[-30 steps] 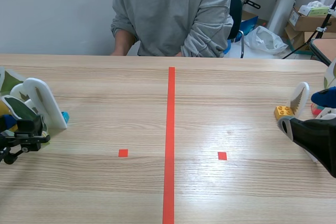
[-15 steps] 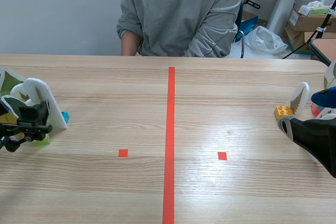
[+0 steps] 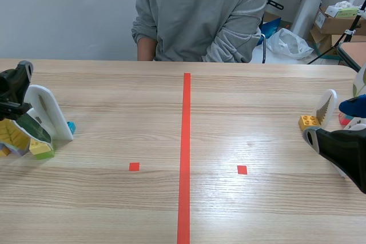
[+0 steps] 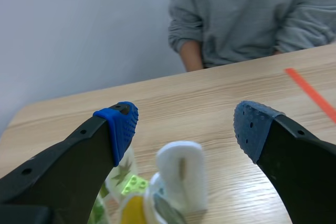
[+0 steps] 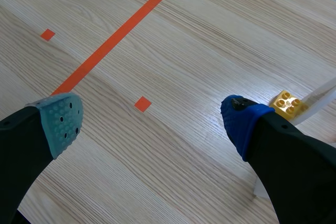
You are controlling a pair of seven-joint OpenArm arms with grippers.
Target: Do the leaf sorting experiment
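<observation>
The left claw hangs over the counter's left end. Its two fingers are spread partway with nothing between them. Just under and ahead of it sits a small cluster of leaf pieces. A white leaf cutout stands upright, a dark green leaf leans at its foot, and a yellow leaf lies beside that. A lime-green brick sits at the green leaf's lower end. A small blue block peeks out at the white cutout's base.

The right claw sits low over the counter's right side, wide open and likewise empty. Under the gap between its fingers is bare wood with one small tape square. Near its blue-padded finger lies a yellow brick. Just beside the brick, a toothed white leaf cutout stands upright close to the right edge.

The tape line runs down the middle of the counter, well apart from both groups. Across the counter sits a person in a grey sweatshirt, forearms at the far edge.
</observation>
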